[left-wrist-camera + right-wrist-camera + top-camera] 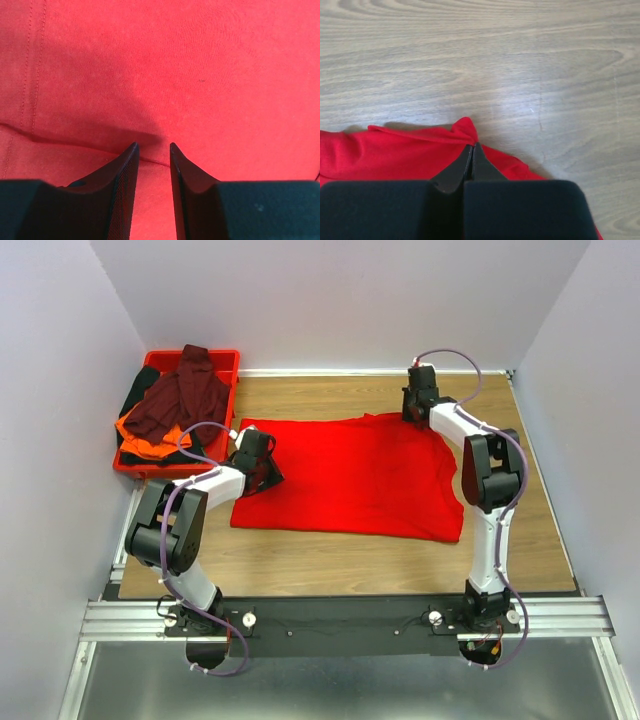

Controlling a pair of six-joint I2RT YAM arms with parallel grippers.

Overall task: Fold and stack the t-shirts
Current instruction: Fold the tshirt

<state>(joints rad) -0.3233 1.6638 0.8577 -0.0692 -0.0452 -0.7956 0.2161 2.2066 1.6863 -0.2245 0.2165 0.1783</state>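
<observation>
Nearest, find the bright red t-shirt spread almost flat over the middle of the table, with a few low ripples along its right side. Expect soft, light, limp cloth: nothing stiff to lever against, likely to drape, drag and wrinkle rather than move as a sheet, and unlikely to suffer from a firm pinch. Best taken at hems and corners, at two points together, so as to raise a straight edge and carry it over for a fold; would probably bunch if seized mid-panel. At the shirt's left edge, see the left gripper set tips-down at the cloth with jaws parted, right at a shallow crease, with nothing visibly caught in the gap. Farther off, at the far right corner, see the right gripper clenched tight on a small peak of the hem, with the fabric puckered up around the tips and bare wood beyond. So has one corner secured only; would seem to need the left side pinched too before any lift, or risk dragging the shirt askew. Farthest, at the back left, note the red tray heaped with the dark maroon t-shirt on top and the orange t-shirt and black t-shirt beneath, all crumpled and not yet folded; equally floppy by the look, and likely to want laying out flat first.
</observation>
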